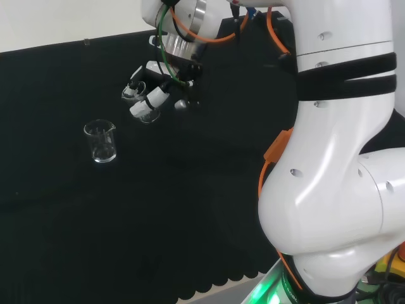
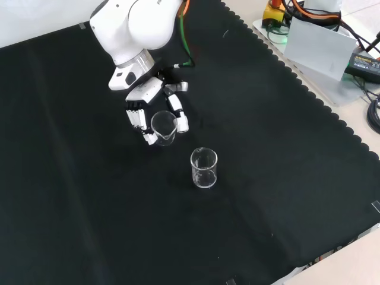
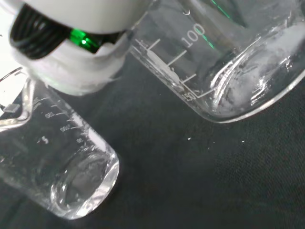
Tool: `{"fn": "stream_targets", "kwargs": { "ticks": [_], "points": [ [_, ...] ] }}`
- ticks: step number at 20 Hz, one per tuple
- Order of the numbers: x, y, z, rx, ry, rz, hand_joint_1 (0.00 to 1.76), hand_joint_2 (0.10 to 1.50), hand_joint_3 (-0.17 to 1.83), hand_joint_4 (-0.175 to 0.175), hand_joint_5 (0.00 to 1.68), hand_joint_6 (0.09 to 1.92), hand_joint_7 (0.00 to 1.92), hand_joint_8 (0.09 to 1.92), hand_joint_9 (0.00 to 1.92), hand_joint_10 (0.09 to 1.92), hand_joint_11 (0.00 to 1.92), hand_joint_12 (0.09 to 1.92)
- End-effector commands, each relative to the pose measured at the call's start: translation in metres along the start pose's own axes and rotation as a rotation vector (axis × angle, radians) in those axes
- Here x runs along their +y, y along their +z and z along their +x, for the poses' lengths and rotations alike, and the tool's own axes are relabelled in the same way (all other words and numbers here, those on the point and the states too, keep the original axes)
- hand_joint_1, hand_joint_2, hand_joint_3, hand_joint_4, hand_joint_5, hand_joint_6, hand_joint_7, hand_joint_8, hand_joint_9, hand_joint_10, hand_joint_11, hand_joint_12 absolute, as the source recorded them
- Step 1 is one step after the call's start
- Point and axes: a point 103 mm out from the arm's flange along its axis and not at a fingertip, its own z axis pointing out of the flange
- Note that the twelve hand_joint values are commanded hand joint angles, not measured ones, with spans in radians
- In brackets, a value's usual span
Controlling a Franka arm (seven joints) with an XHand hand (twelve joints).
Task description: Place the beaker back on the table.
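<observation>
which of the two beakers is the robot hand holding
The beaker between the curled fingers of the robot hand, higher up in the front view. The other beaker stands alone on the black cloth, untouched.

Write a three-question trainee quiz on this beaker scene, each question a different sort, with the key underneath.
1. True or false: the robot hand has its fingers curled round a clear beaker.
2. Multiple choice: in the front view, where is the second beaker, the one standing on the black cloth, relative to the held one? A) below and to the right; B) directly above; C) far left.
3. Fill in: the standing beaker is upright and ____ from the robot hand.

Key: 1. True. 2. A. 3. apart.
</observation>
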Motion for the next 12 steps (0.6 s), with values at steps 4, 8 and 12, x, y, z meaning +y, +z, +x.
{"fn": "stream_targets", "kwargs": {
  "ticks": [4,8,12],
  "points": [
    [0.013,0.012,-0.017,0.082,-0.009,-0.060,1.15,0.71,0.50,0.159,1.38,0.41,1.80,0.09,1.65,0.09,1.22,0.84],
    [0.014,0.019,-0.023,0.107,-0.001,-0.078,1.15,0.71,0.50,0.161,1.38,0.41,1.79,0.09,1.64,0.09,1.21,0.83],
    [0.015,0.024,-0.026,0.117,0.005,-0.079,1.15,0.71,0.50,0.161,1.38,0.41,1.78,0.09,1.63,0.09,1.21,0.83]
  ]
}}
